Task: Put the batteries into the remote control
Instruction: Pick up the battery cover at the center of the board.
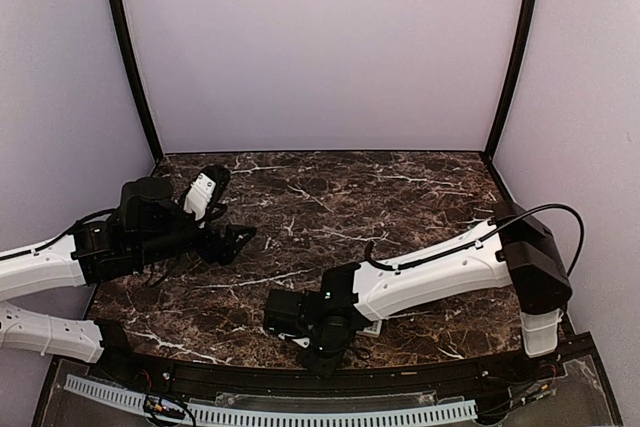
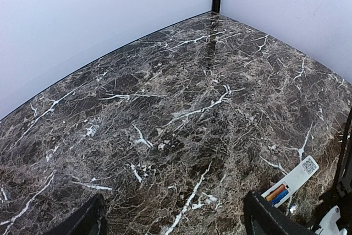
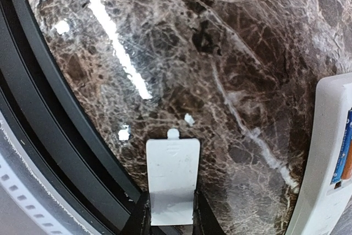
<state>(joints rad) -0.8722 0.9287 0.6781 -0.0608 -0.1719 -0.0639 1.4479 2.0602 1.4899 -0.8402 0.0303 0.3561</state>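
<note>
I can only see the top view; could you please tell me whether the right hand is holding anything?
Observer: Yes, the right hand is shut on a small flat white cover.
Operator: Thank you. Are the batteries in place?
Observer: Both batteries, one orange and one blue, lie side by side in the open bay of the remote.
Operator: And what about the left hand?
Observer: The left hand is open over bare table, with nothing between its fingers.
</note>
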